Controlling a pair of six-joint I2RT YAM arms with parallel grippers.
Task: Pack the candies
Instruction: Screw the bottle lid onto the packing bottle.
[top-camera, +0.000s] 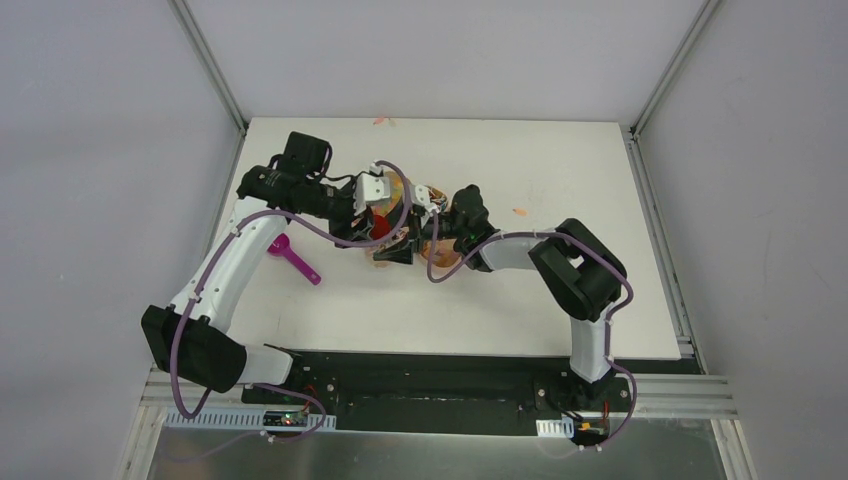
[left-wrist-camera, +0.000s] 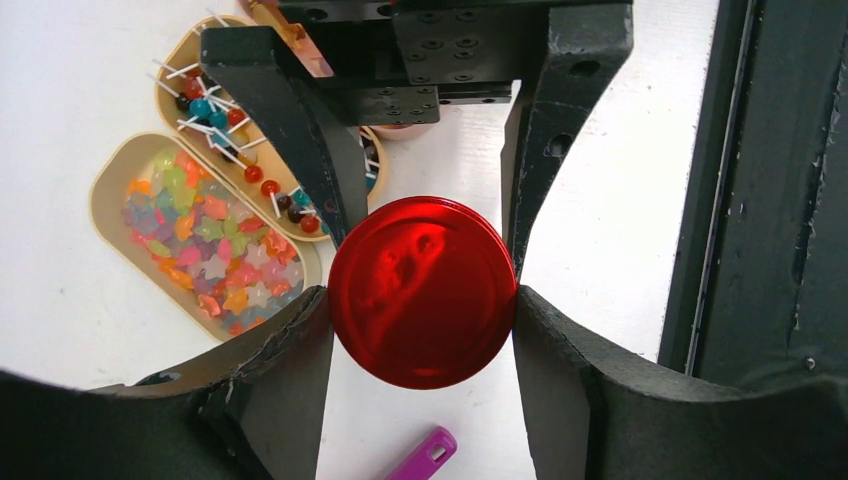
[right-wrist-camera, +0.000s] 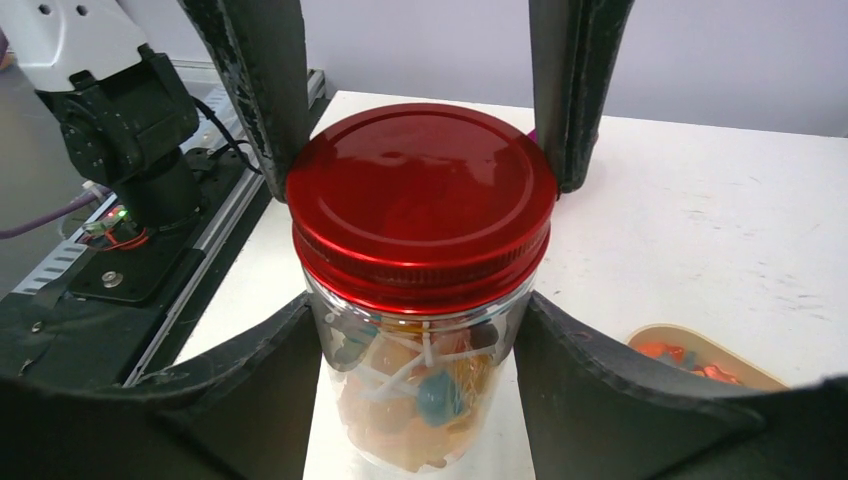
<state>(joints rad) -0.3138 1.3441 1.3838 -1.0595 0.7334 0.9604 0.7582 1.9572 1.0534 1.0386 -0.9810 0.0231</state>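
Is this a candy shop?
Probably not. It looks more like a robot lab test booth: a left arm and right arm bolted to a rail in front of a white table, working on one jar with a red lid, and plain grey walls on a metal frame.

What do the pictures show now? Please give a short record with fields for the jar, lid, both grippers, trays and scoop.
jar: upright, clear glass, candies inside
lid: red, sitting on the jar
left gripper: closed on the lid, from above
right gripper: closed on the jar body, below the lid
trays: two, side by side, both with candies in them
scoop: purple, lying on the table, not held
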